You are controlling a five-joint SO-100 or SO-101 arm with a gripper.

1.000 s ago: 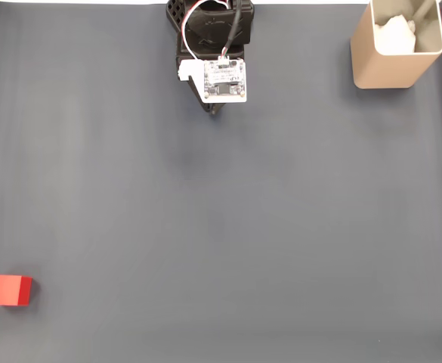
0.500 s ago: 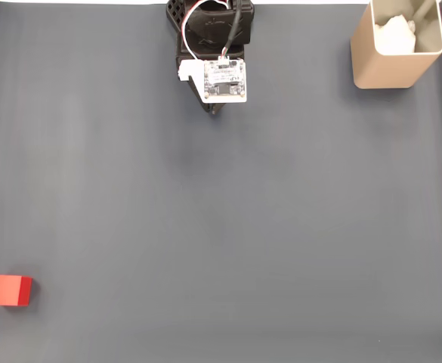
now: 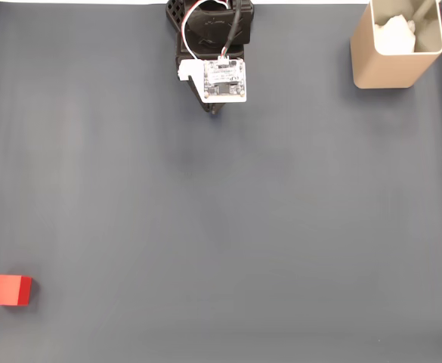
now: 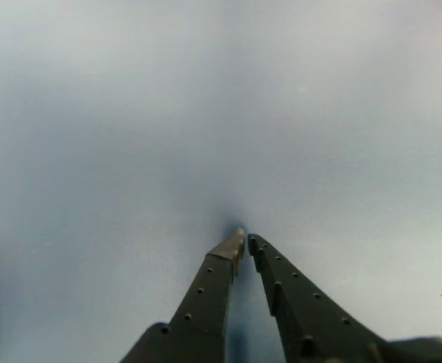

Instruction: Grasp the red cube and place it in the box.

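In the fixed view the red cube (image 3: 10, 290) sits alone at the lower left of the dark mat (image 3: 221, 227). Farther up, the arm (image 3: 213, 45) is folded; in the wrist view its gripper (image 4: 243, 240) is pinched together, apparently empty. The box (image 3: 393, 47) stands at the upper right.

A dark grey mat (image 3: 228, 227) carries the red cube (image 3: 9, 290) and the box (image 3: 391, 64).
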